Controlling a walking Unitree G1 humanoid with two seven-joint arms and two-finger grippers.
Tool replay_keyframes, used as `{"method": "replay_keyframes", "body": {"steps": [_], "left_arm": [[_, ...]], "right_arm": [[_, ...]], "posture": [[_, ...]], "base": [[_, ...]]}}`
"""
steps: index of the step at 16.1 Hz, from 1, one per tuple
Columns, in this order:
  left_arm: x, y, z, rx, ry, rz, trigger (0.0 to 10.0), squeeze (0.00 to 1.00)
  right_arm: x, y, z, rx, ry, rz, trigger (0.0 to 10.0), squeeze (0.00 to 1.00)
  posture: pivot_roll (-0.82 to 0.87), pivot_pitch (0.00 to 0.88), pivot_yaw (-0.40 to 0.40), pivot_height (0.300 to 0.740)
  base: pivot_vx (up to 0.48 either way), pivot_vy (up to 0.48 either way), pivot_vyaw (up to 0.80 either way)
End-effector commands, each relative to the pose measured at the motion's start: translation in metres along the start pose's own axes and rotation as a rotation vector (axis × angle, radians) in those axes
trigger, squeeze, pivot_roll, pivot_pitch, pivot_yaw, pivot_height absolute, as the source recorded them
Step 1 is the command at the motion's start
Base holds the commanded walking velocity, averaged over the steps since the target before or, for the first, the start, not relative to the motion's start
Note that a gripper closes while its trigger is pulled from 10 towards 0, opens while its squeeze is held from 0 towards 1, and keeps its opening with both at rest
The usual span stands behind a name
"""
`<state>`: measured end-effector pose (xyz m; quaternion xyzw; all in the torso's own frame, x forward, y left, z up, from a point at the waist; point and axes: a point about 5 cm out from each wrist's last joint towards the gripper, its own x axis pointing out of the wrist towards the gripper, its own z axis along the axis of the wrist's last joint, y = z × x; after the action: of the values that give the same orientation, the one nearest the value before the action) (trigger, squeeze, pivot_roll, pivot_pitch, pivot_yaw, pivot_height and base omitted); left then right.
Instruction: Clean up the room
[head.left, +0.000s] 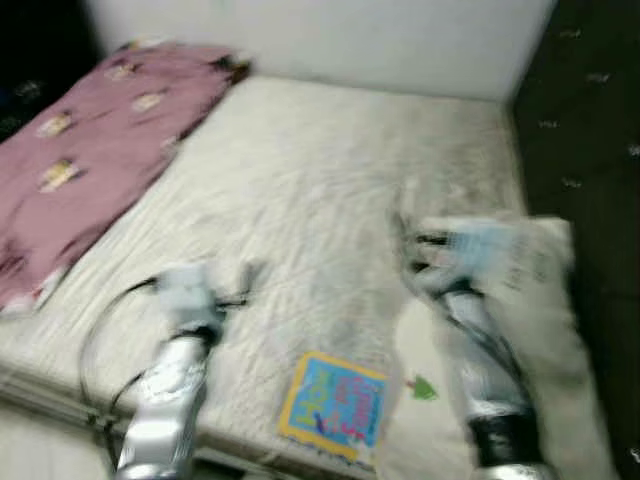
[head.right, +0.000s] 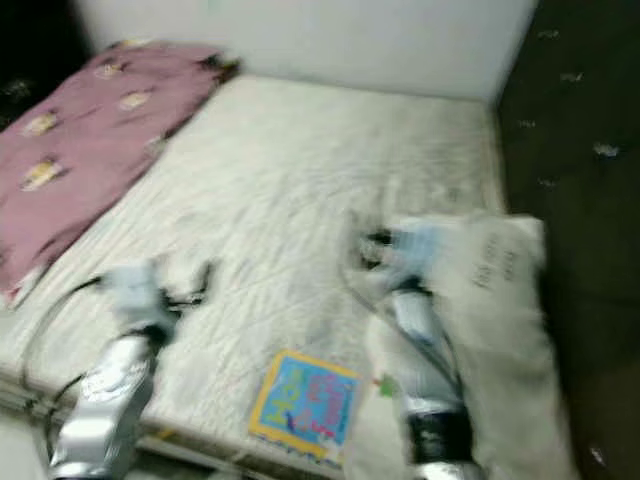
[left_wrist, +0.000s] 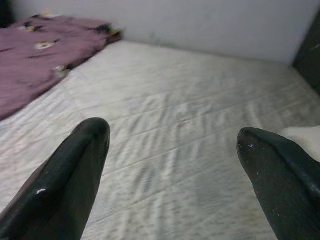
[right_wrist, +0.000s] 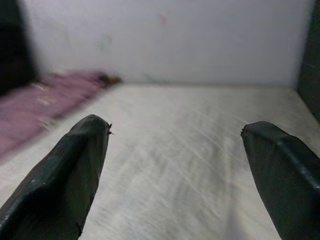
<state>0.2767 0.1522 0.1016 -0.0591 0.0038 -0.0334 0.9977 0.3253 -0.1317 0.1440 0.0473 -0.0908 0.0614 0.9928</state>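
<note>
Quick rundown: a bare white mattress is faced, with a mauve patterned blanket bunched along its left side, a white pillow lying on the right side next to the dark wall, and a colourful book sat flat near the front edge between the two arms. The left gripper is held over the mattress with its fingers spread wide and nothing between them; the right gripper is spread wide and empty too, hovering at the pillow's inner edge. The head views are smeared, so finer details can't be made out. The book looks like the nearest thing to be tidied, though that's a guess from the layout. To do it well, the view should probably be let settle first, then the book approached from its near edge, since a flat thing on soft bedding is awkward to pinch from above. One finger could be slid under a corner while the mattress is pressed down a bit.
</note>
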Motion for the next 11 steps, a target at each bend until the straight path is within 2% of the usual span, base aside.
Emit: {"method": "replay_keyframes", "body": {"steps": [1, 3, 6, 11], "left_arm": [[0.003, -0.016, 0.002, -0.006, -0.01, -0.055, 10.0, 0.0], [0.004, -0.013, 0.002, 0.022, -0.015, -0.041, 10.0, 0.0], [0.005, -0.011, -0.001, -0.005, 0.002, -0.022, 10.0, 0.0], [0.005, -0.012, -0.004, -0.01, 0.008, -0.023, 10.0, 0.0]], "right_arm": [[-0.011, -0.026, -0.008, -0.025, 0.036, -0.079, 10.0, 0.0], [-0.013, -0.025, -0.011, -0.03, 0.045, -0.073, 10.0, 0.0], [-0.017, -0.024, -0.016, -0.056, 0.065, -0.071, 10.0, 0.0], [-0.02, -0.023, -0.016, -0.04, 0.063, -0.075, 10.0, 0.0]], "posture": [[0.02, 0.002, 0.043, 0.74], [0.02, 0.002, 0.043, 0.74], [0.03, 0.0, 0.039, 0.74], [0.03, 0.0, 0.039, 0.74]], "base": [[0.0, 0.0, 0.0], [0.0, 0.0, -0.2], [0.0, 0.0, -0.15], [0.0, 0.0, -0.09]]}}
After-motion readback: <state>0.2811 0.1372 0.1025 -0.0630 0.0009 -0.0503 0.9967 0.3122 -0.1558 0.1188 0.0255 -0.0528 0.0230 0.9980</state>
